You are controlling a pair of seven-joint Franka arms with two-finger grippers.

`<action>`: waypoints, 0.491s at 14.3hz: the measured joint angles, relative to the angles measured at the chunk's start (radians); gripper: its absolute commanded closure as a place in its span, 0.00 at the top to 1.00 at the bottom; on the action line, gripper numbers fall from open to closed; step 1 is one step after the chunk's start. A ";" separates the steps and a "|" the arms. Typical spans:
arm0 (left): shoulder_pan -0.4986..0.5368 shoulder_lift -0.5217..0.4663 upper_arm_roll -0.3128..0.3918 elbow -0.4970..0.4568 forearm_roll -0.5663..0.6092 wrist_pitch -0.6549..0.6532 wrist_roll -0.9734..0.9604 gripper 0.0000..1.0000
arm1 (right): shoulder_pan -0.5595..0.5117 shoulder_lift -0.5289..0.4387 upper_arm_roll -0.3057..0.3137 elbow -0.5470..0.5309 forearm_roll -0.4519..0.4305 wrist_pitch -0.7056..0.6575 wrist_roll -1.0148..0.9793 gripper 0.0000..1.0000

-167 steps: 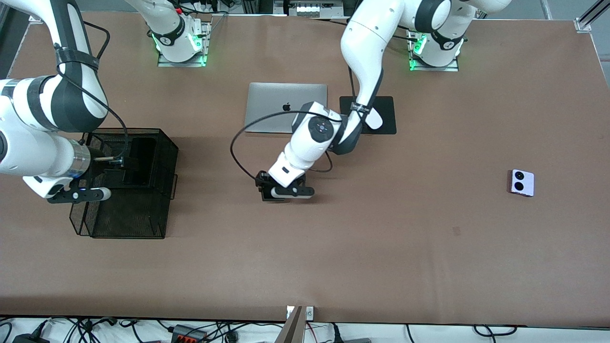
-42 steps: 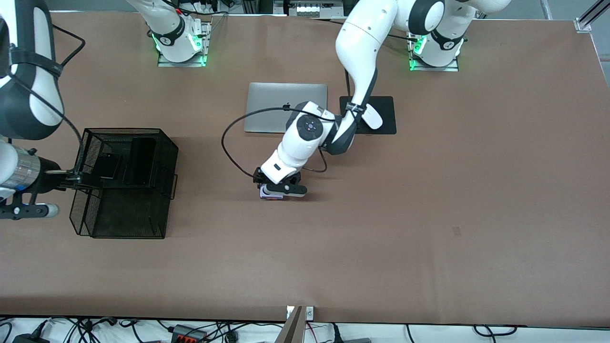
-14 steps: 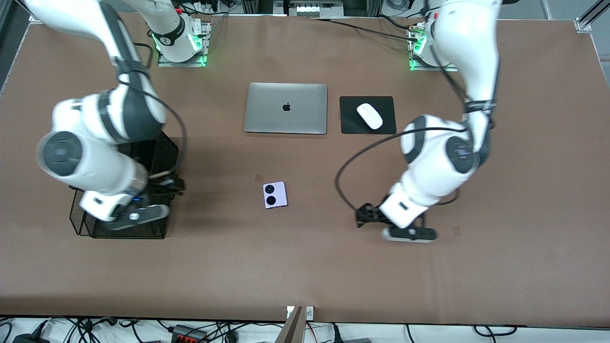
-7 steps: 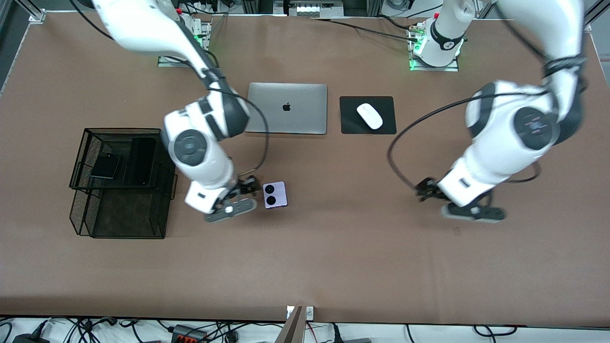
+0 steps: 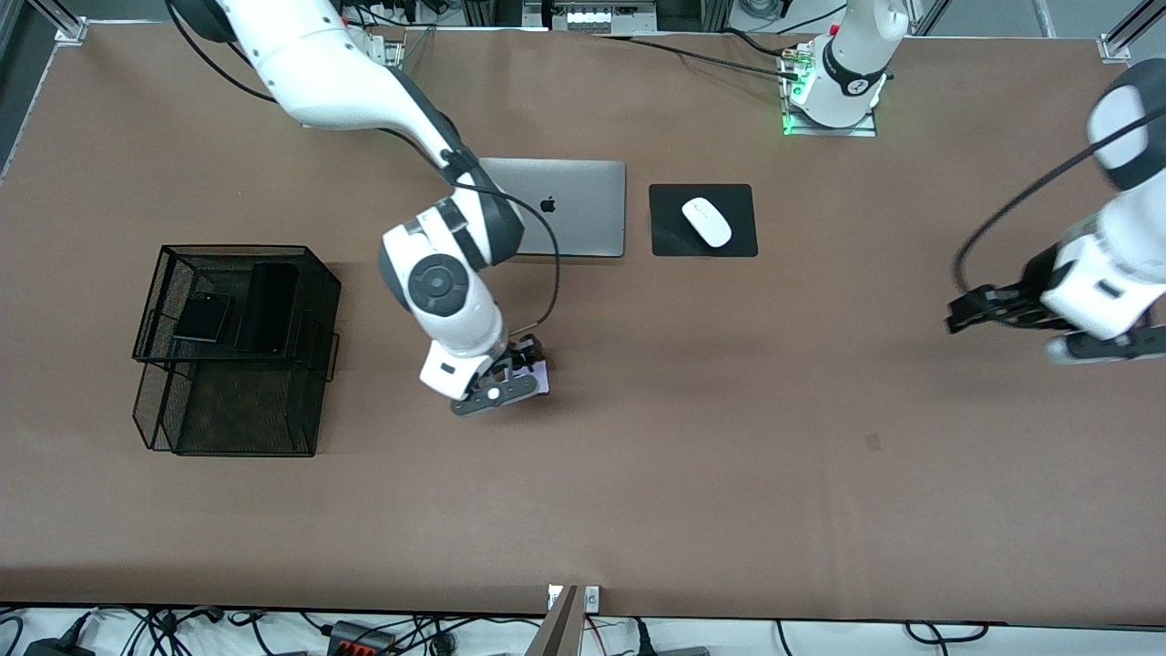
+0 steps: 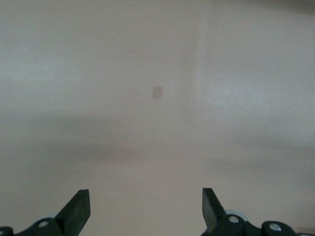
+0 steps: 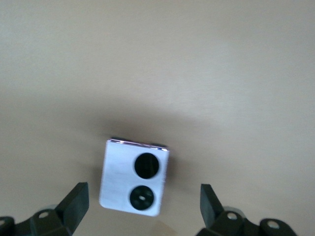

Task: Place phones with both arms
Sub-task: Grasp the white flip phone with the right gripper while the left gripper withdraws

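The lilac-white phone (image 5: 542, 379) with two black lenses lies flat mid-table, nearer to the front camera than the laptop. My right gripper (image 5: 521, 363) hangs just over it, open; in the right wrist view the phone (image 7: 133, 184) lies between the spread fingers (image 7: 76, 202) of the right gripper (image 7: 142, 197), untouched. The long black phone (image 5: 269, 305) and the small squarish black phone (image 5: 202, 317) lie in the black mesh basket (image 5: 232, 428). My left gripper (image 5: 964, 314) is open and empty over bare table at the left arm's end; the left wrist view shows the gripper (image 6: 143, 200) over bare table only.
A closed silver laptop (image 5: 583, 208) and a white mouse (image 5: 707, 221) on a black pad (image 5: 672, 239) lie near the robot bases. The basket stands at the right arm's end of the table.
My right arm swung from the basket to over the lilac phone. My left arm, which set that phone down mid-table, pulled away toward its own end of the table.
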 measured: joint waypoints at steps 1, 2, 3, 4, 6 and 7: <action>0.014 -0.014 -0.002 -0.001 0.005 -0.017 0.001 1.00 | 0.014 0.016 0.000 0.000 0.000 0.019 0.015 1.00; 0.022 -0.027 -0.005 -0.002 0.027 -0.028 0.001 1.00 | 0.027 0.030 -0.001 0.000 -0.002 0.034 0.026 1.00; 0.024 -0.036 -0.008 -0.003 0.059 -0.035 0.001 1.00 | 0.038 0.043 -0.003 0.000 -0.010 0.044 0.033 1.00; 0.025 -0.041 -0.015 -0.006 0.083 -0.043 -0.002 1.00 | 0.045 0.054 -0.006 0.000 -0.025 0.049 0.036 1.00; 0.024 -0.040 -0.030 -0.010 0.093 -0.049 -0.015 1.00 | 0.048 0.071 -0.011 0.000 -0.053 0.051 0.039 1.00; 0.023 -0.039 -0.036 -0.011 0.093 -0.049 -0.023 1.00 | 0.048 0.079 -0.014 0.000 -0.055 0.051 0.039 1.00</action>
